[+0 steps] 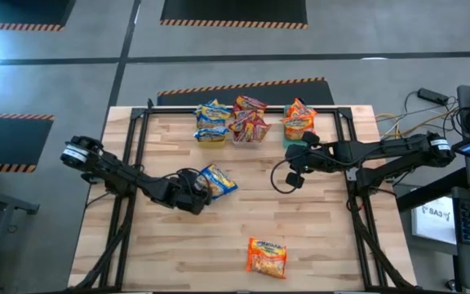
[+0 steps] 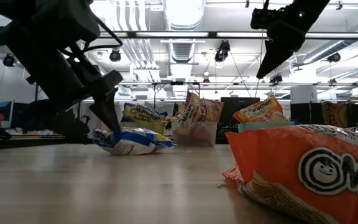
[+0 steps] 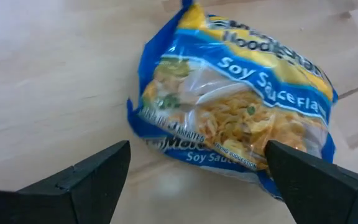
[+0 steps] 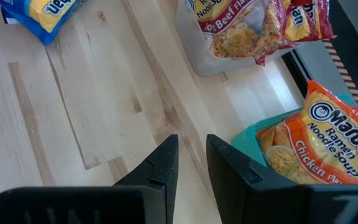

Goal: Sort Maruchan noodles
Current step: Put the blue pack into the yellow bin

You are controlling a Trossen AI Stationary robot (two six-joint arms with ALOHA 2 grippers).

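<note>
Wooden table (image 1: 317,237): left gripper (image 3: 194,171), jaws wide and empty, straddles the blue packet (image 1: 218,180) just right of it; right gripper (image 4: 191,163) nearly closed, empty

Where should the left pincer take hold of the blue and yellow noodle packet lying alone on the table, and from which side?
The blue-and-yellow glossy plastic noodle packet lies flat on the wooden table. Probably best is coming from above, across its short width, pinching the puffy middle. The open left pincer already straddles its near edge.

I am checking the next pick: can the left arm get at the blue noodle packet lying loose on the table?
Probably yes: the left gripper is open right beside the blue packet, with nothing between them.
</note>
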